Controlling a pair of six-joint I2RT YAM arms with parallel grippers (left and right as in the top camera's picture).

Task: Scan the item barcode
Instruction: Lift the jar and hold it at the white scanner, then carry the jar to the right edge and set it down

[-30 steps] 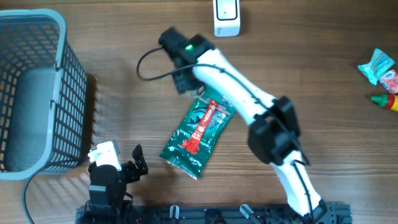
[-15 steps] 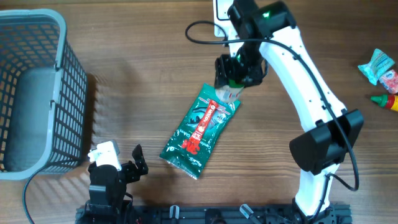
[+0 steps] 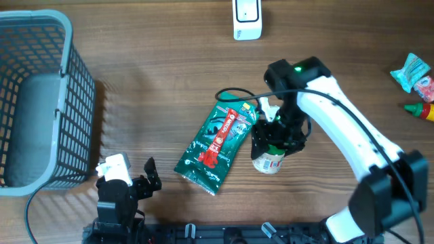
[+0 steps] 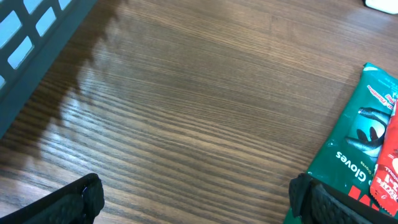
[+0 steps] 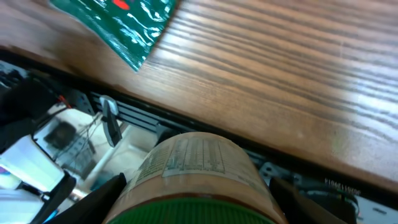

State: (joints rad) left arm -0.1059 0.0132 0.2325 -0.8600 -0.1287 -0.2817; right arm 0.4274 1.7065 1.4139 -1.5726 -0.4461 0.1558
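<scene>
Between the clenched fingers of the right gripper (image 3: 273, 144) sits the jar (image 3: 269, 163), well above the worktop (image 3: 149, 102), just beside the green packet (image 3: 215, 144). The scanner (image 3: 247, 20) lies well apart, toward the far edge, so this arm looks best placed to carry it there. The left gripper (image 3: 149, 179) rests spread wide, farther off.

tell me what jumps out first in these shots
The right gripper, clamped on a green-lidded jar, stands out in the middle of the overhead view, just right of a green glove pack lying flat. Next comes the big grey basket at the left edge, then the small white scanner at the far edge.
</scene>
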